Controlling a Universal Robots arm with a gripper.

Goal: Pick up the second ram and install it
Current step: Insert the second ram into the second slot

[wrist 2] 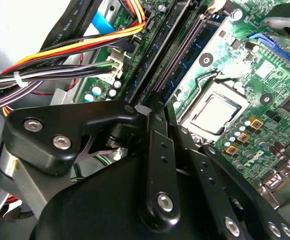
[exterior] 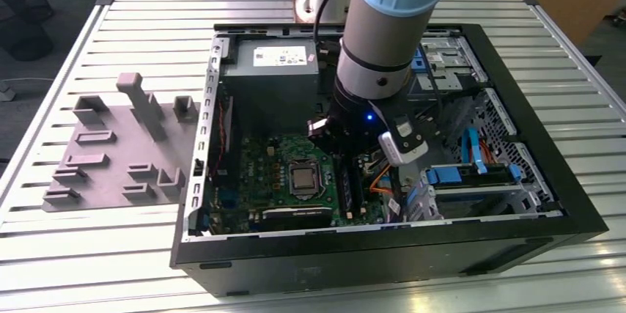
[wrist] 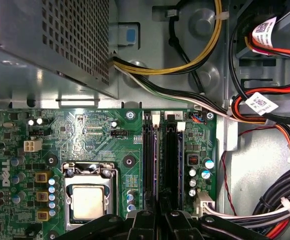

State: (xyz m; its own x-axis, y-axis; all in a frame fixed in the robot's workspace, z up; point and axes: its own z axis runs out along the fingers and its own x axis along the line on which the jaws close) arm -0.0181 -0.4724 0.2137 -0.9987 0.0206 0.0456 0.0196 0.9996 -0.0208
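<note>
My gripper (exterior: 339, 150) reaches down into the open computer case (exterior: 547, 236), over the memory slots (wrist: 173, 160) beside the processor socket (wrist: 87, 197). Its two black fingers (wrist 2: 154, 150) stand close together, shut on the second ram (wrist: 157, 165). The ram is a thin dark stick seen edge-on, running along the slots away from the fingertips in both wrist views. It sits low at the motherboard (exterior: 264, 170). I cannot tell whether it is pressed fully into its slot. The gripper (wrist: 158, 214) hides the stick's near end.
A grey plastic fixture (exterior: 108, 148) with upright blocks lies on the slatted table at the exterior view's left. Bundled cables (wrist: 264, 107) and drive bays (exterior: 470, 174) crowd the side of the slots. The power supply (exterior: 269, 71) fills the case's far corner.
</note>
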